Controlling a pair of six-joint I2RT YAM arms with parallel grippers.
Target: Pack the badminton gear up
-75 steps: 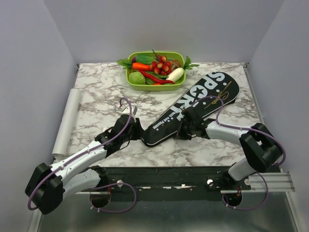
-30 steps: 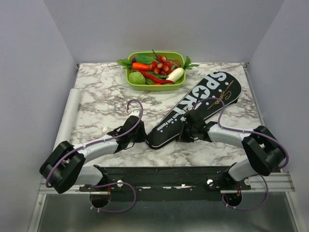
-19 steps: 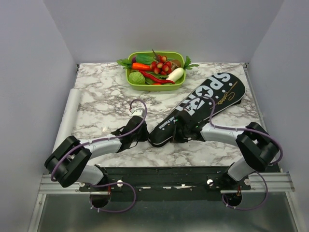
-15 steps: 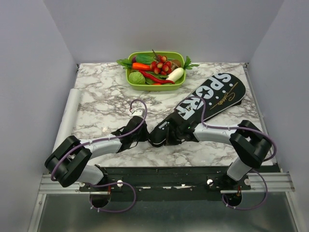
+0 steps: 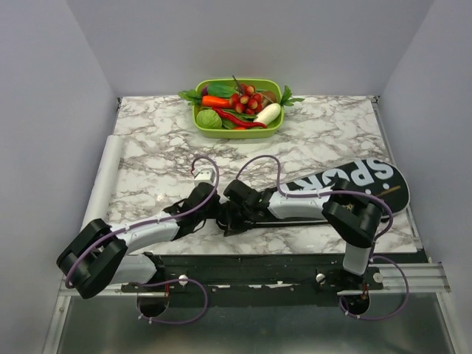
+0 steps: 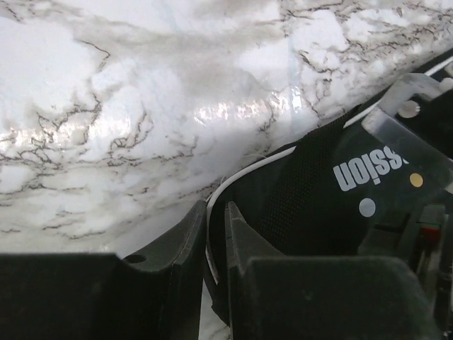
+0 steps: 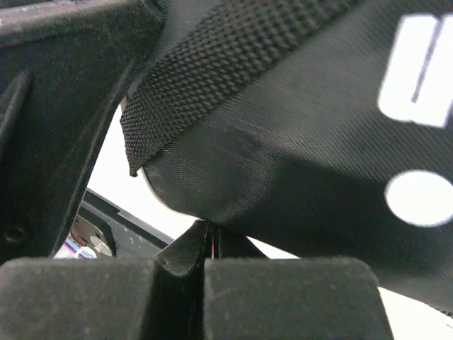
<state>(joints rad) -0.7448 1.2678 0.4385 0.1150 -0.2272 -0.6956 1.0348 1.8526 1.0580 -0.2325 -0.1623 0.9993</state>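
Note:
The badminton gear in view is the long black bag (image 5: 346, 181) lettered "SPORT", lying almost parallel to the table's front edge with its wide end at the right. Both grippers meet at its narrow left end. My left gripper (image 5: 218, 215) is closing on the bag's white-piped rim (image 6: 212, 205), which runs between its jaws (image 6: 216, 219). My right gripper (image 5: 234, 215) reaches in from the right. Its jaws (image 7: 210, 237) are pressed together on a thin bit just under the bag's fabric (image 7: 318, 142). A woven black strap (image 7: 233, 64) crosses above them.
A green tray (image 5: 237, 133) of toy vegetables stands at the back centre. A white roll (image 5: 103, 184) lies along the table's left edge. The dark metal rail (image 5: 251, 265) runs just in front of the bag. The bag's wide end nears the right edge.
The bag has swung from a diagonal to lie along the front edge. My right gripper has moved left to its narrow end. My left gripper is closing on the rim there.

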